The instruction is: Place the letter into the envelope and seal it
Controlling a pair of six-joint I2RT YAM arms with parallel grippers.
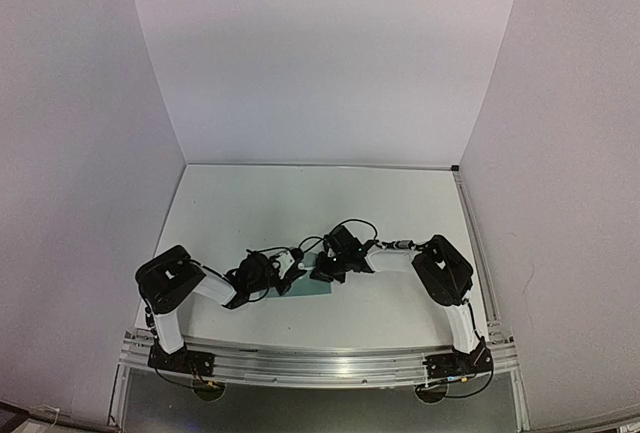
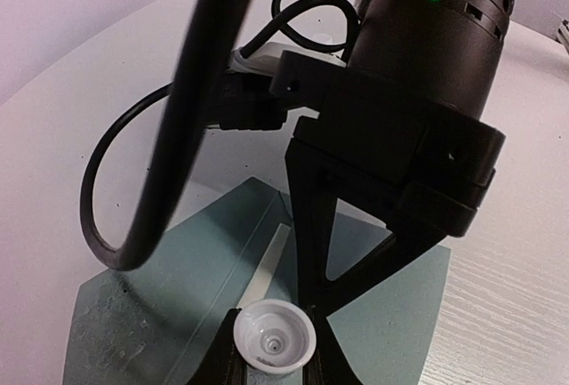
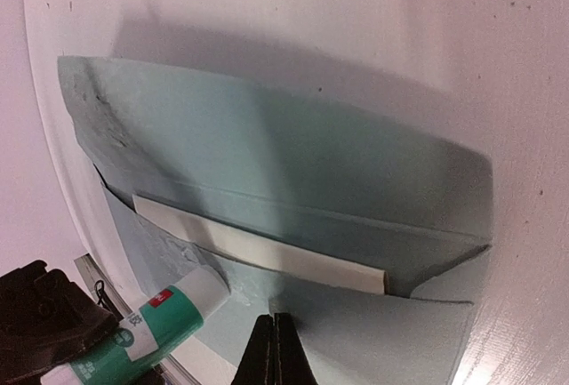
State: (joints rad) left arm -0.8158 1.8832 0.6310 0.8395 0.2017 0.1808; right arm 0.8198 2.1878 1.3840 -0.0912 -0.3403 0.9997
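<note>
The pale teal envelope (image 3: 267, 145) lies flat on the table with its flap open; it also shows in the top view (image 1: 308, 288) and the left wrist view (image 2: 169, 287). The cream letter (image 3: 258, 252) sits in the pocket, with only a narrow strip showing (image 2: 271, 256). My left gripper (image 2: 274, 354) is shut on a white glue stick with a green label (image 3: 151, 323), whose tip touches the envelope's left part. My right gripper (image 3: 274, 349) is shut, its tips resting on the envelope's pocket. In the top view both grippers, left (image 1: 285, 271) and right (image 1: 322, 275), meet over the envelope.
White walls (image 1: 320, 53) enclose the table on three sides. The right arm's black wrist (image 2: 418, 92) and a looping black cable (image 2: 169, 136) hang close above the envelope. An aluminium rail (image 1: 320, 361) runs along the near edge.
</note>
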